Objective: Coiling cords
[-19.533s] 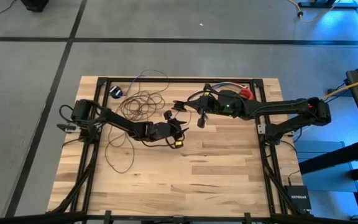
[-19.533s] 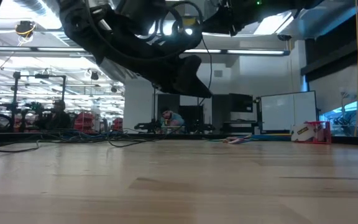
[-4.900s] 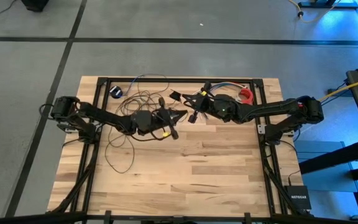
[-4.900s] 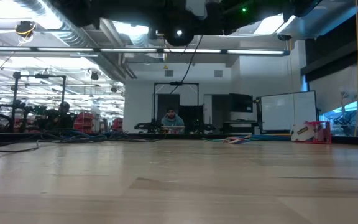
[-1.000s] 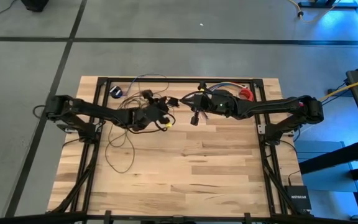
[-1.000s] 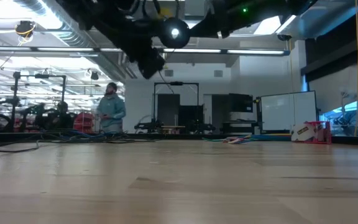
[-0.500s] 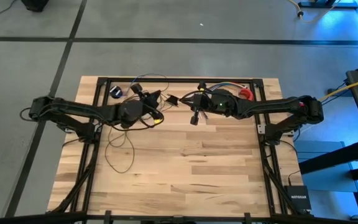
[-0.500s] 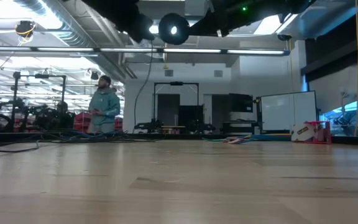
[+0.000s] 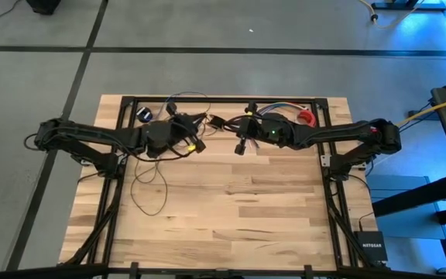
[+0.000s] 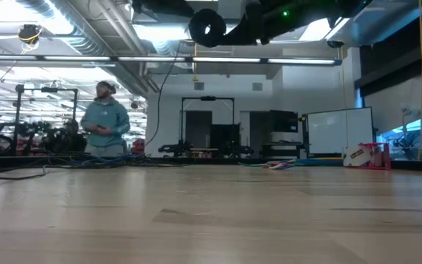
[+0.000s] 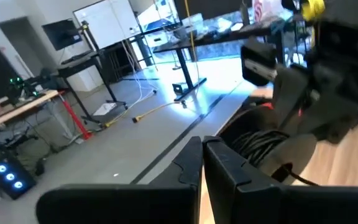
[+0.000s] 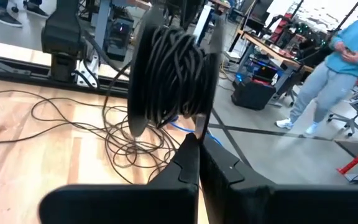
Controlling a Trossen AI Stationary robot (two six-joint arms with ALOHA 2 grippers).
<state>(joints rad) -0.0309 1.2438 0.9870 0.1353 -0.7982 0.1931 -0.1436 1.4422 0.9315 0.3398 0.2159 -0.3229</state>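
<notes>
The cords are one thin dark wire. Part of it is wound into a thick coil (image 12: 173, 68) that hangs high above the table (image 10: 207, 27). My right gripper (image 12: 196, 138), reaching in from the table's right (image 9: 224, 124), is shut on the coil's spool. Loose loops (image 9: 149, 182) lie on the wood at the left, near the small round puck (image 9: 144, 115). My left gripper (image 11: 202, 146) is shut and stands just left of the coil (image 9: 200, 122), pointing level at it. A strand (image 10: 168, 84) drops from up there to the table's far side. My left gripper is shut on a strand of the cord. Its own fingers (image 11: 188, 163) hide the place of contact. The strand (image 10: 165, 103) hangs slack below it down to the table. My right gripper pinches the rim of the coil's spool between its two fingers, at the coil's edge nearest to it (image 12: 194, 124). The fingers come level from the table's right. The coil stands on edge, lifted clear of the table.
A red roll (image 9: 307, 118) and a bundle of coloured wires (image 9: 281, 105) lie at the far right, beside the black frame rail (image 9: 207, 99). Bare wood (image 9: 238, 209) fills the near half. A person in a teal top (image 10: 105, 121) stands in the room beyond.
My left gripper has risen and gone toward the table's far left, rolling as it went and closing. The hanging strand has gone up with it. My right gripper and the coil have kept still.
</notes>
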